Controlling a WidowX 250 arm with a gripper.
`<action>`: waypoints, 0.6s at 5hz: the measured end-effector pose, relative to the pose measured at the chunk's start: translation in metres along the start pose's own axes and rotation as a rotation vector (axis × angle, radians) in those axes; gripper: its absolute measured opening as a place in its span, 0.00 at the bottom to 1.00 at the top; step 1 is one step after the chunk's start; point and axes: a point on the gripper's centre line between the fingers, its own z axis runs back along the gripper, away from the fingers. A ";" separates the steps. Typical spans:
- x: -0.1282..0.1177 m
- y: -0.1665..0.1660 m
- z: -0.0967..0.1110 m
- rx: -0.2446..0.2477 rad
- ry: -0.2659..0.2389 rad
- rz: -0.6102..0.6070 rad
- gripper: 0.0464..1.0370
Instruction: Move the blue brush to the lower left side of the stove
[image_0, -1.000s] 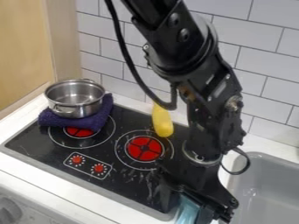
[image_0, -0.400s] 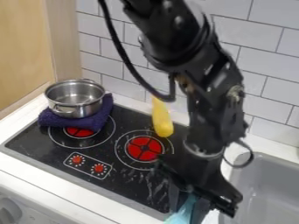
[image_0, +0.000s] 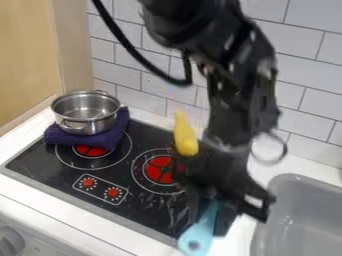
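Blue brush (image_0: 200, 232), 1, between 2 jaws, 1 pot (image_0: 85, 112), 2 dials (image_0: 88, 183)

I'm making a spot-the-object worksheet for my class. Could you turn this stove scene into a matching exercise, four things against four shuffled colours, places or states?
Things
1. Pot
2. Brush
3. Cloth
4. Long, rounded object

Descriptions
A. Purple, bunched under something metal
B. Yellow, near the back edge of the stove
C. Silvery, with its open top facing up
D. Light blue, between the fingers of the claw

Right pairs: 1-C, 2-D, 3-A, 4-B
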 end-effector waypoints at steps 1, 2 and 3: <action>0.000 0.017 0.010 0.007 0.016 0.137 0.25; 0.005 0.039 0.016 -0.013 -0.002 0.279 0.25; -0.011 0.068 0.009 0.008 0.038 0.424 0.25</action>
